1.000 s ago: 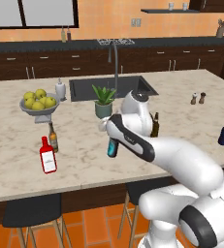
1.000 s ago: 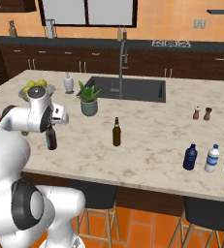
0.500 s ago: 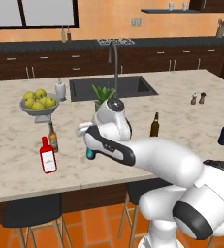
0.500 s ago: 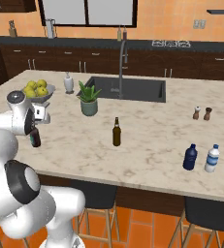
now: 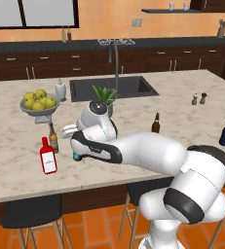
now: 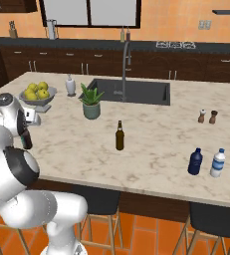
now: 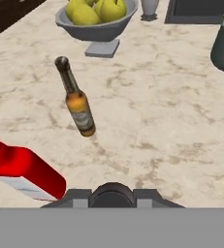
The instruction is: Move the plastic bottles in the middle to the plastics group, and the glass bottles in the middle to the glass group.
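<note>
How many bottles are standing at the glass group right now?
2: the red bottle and the small brown bottle beside it, below the fruit bowl. The arm may hide others.

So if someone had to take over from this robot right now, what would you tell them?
Fingers: shut on the black blue-label bottle, held low beside the glass group, that is the red bottle and the small brown bottle.
Done: the dark-blue plastic bottle stands next to the clear plastic bottles at the counter's right end.
Left: set the black bottle down and let go, then fetch the amber bottle standing mid-counter.
</note>
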